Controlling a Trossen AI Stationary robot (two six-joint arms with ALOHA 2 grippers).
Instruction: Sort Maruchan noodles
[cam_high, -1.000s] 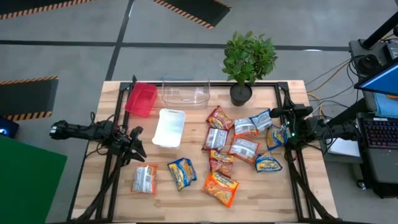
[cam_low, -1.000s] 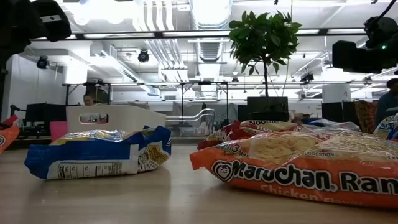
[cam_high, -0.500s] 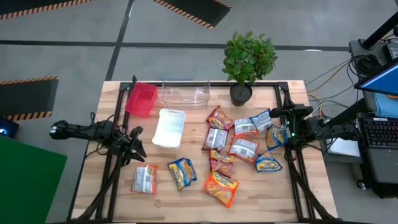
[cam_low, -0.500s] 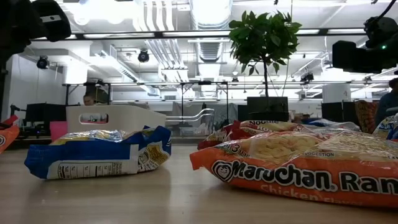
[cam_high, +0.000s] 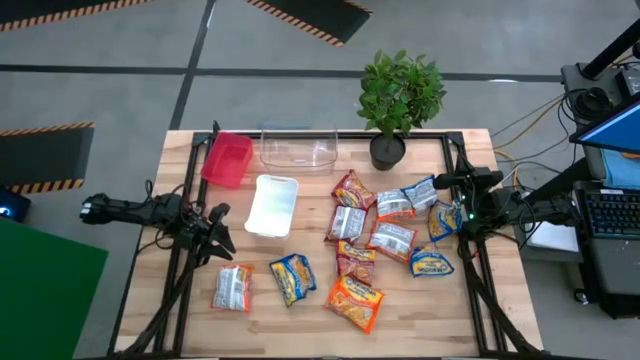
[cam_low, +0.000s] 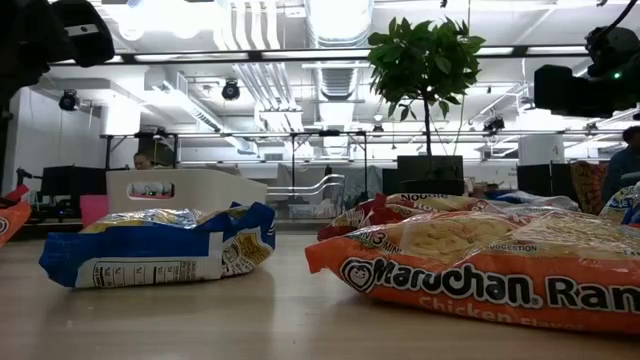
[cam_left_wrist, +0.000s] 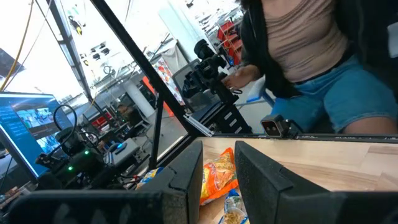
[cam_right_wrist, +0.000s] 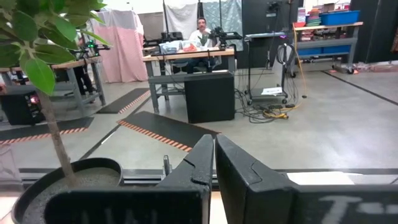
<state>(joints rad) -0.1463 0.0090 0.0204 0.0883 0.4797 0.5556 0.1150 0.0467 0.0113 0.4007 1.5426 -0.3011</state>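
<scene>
Orange packet (cam_low: 500, 265) at the near edge reads "Maruchan"; we note left gripper (cam_left_wrist: 217, 171) slightly apart, right gripper (cam_right_wrist: 214, 165) nearly together, both empty.

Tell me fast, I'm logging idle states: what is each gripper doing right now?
Left gripper: fingers slightly open, holding nothing, at the table's left edge.
Right gripper: fingers shut, holding nothing, at the table's right edge.

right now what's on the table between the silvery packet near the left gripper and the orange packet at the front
One blue-and-yellow noodle packet lies between the silvery packet and the orange packet, as the high view shows.
</scene>
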